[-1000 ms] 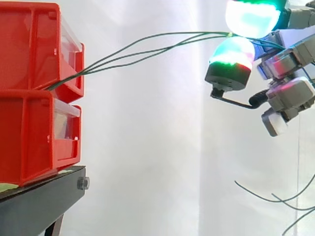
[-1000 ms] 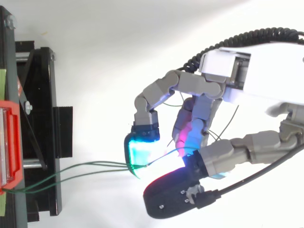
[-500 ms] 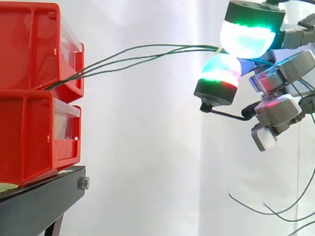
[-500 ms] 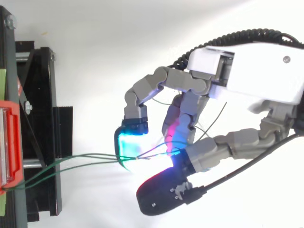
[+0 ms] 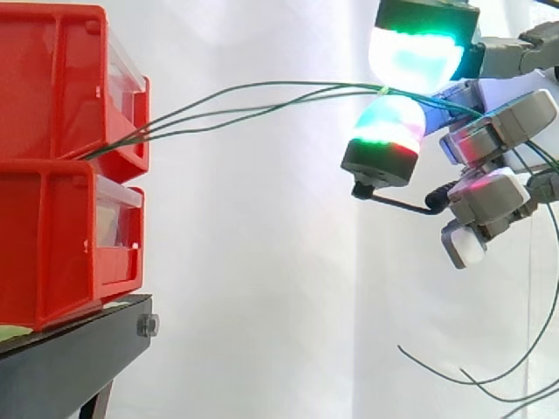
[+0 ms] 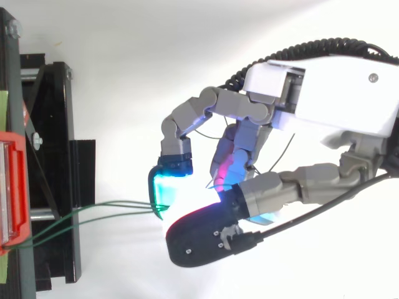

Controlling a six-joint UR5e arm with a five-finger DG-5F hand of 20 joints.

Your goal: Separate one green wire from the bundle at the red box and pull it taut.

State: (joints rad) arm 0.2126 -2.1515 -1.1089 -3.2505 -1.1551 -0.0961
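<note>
My hand point(image 5: 493, 127) sits in the upper right of the side view. Two of its glowing fingertips point(image 5: 415, 54), one above the other, are closed on the green wires point(image 5: 166, 125) where the pads meet. I count three strands in that pinch, and I cannot tell whether any one of them is parted from the rest there. From the pinch they run left across the white curtain point(image 5: 262, 262). They bow gently downward and draw together as they reach the front lip of the upper red bin point(image 5: 52, 78) at the left edge. That bin is stacked on a lower red bin point(image 5: 52, 244), which rests on the black stand point(image 5: 79, 349). Behind my hand, loose wire ends trail down into the lower right corner. In the top view the strands lie close together from the lower left towards my curled fingers at mid-frame.
</note>
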